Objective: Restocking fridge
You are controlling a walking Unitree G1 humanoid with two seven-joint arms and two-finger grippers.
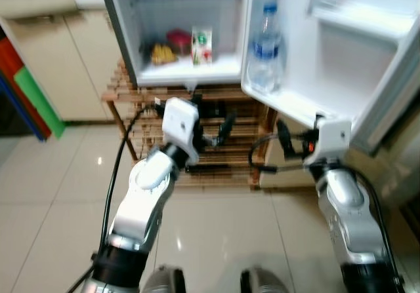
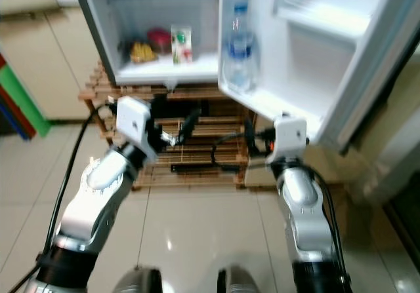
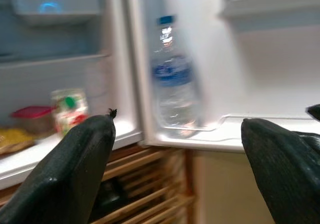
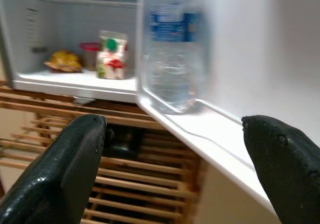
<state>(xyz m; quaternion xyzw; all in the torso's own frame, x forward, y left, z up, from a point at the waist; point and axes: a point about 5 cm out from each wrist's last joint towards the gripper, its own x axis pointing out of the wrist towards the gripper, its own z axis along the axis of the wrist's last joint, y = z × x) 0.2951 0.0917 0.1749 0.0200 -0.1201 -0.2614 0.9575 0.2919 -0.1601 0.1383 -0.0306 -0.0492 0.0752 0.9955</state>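
Left claw [image 1: 220, 132] wide apart, empty, raised before wooden rack [image 1: 230, 109] under open fridge [image 1: 187, 70]. Right claw [image 1: 283, 142] likewise spread, empty, below door shelf [image 1: 289, 103]. Water bottle [image 1: 266, 47] upright in door shelf. Carton [image 1: 201, 46], red box [image 1: 177, 39], yellow item [image 1: 161, 54] on fridge floor.

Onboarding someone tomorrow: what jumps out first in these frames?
The open fridge on a wooden rack, its door swung wide with a water bottle standing in the lowest door shelf. Inside, on the bottom shelf, sit a small carton, a red-lidded box and something yellow. Both arms are raised before it, left gripper and right gripper, jaws open and empty.
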